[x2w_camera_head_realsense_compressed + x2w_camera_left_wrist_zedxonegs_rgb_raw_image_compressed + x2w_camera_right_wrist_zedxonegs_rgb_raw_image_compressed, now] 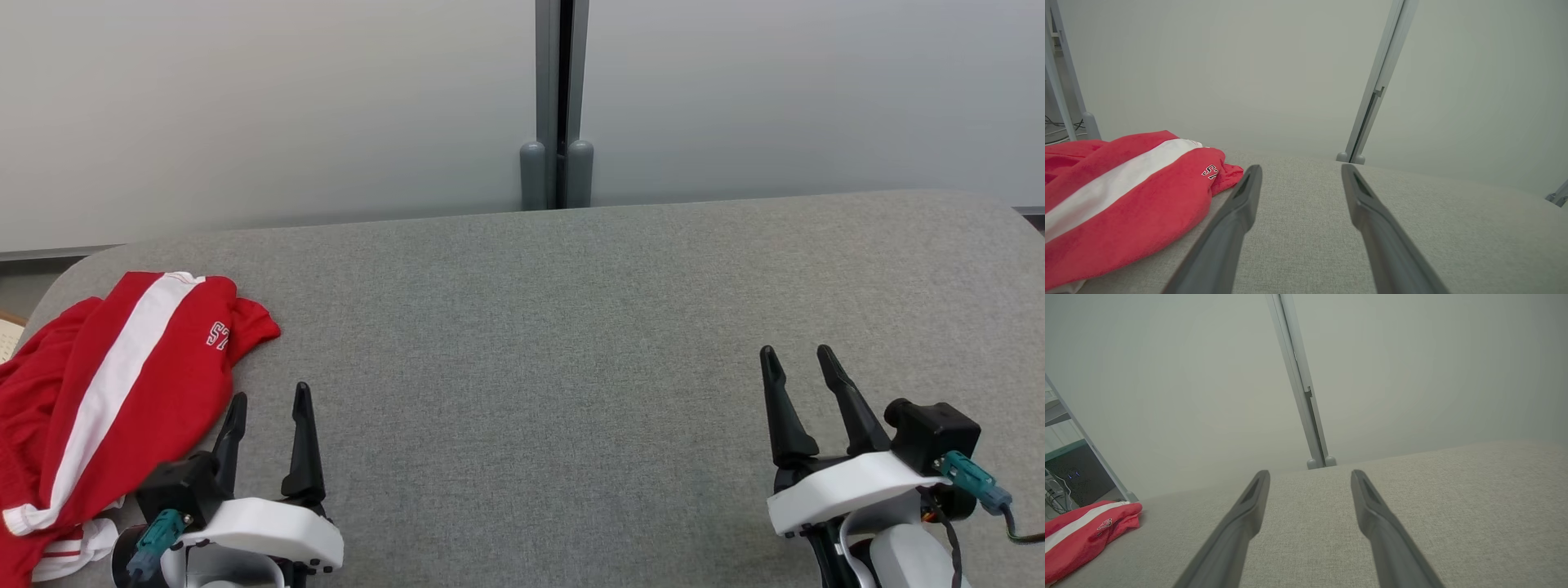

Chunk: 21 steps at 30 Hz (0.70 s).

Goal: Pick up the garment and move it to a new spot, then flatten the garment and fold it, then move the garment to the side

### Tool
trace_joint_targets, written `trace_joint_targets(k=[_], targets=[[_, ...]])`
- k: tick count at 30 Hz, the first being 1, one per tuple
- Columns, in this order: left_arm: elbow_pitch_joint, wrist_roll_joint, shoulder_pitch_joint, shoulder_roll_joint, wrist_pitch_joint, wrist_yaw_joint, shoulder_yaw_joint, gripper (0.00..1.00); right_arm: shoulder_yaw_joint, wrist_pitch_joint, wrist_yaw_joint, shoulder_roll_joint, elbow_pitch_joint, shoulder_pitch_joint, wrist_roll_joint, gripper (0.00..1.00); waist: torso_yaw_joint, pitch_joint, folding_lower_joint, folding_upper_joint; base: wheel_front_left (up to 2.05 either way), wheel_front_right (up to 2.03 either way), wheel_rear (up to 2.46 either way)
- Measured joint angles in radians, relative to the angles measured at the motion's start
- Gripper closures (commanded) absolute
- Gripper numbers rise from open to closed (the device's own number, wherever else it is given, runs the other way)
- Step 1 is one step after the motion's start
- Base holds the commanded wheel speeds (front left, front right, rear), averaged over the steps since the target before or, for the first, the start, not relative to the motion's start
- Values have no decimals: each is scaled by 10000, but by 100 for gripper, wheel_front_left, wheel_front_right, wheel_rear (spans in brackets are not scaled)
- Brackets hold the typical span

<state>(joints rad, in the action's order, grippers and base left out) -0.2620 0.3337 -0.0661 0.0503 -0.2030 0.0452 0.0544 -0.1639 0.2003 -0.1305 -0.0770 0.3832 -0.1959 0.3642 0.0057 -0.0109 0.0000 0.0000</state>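
The red garment point(122, 392) with a white stripe lies bunched at the lower left of the head view, at the edge of the grey tabletop point(531, 343); the left end effector point(270, 392) is just beside it, spread and empty; the right end effector point(796, 349), also spread, is at lower right. I judge the pick-up not yet begun; next, the left one must reach toward the frame's left and pinch a fold.

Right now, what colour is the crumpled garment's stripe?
White stripe on red fabric garment; best in head view.
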Motion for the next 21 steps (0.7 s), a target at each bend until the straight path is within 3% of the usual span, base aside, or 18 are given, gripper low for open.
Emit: trace_joint_targets(k=[21], targets=[[-38,-1524,-25,-6,-399,173,102,0,-146,408,-2,8,205,-222,-1570,0,-6,-92,0,0,0,0,0]])
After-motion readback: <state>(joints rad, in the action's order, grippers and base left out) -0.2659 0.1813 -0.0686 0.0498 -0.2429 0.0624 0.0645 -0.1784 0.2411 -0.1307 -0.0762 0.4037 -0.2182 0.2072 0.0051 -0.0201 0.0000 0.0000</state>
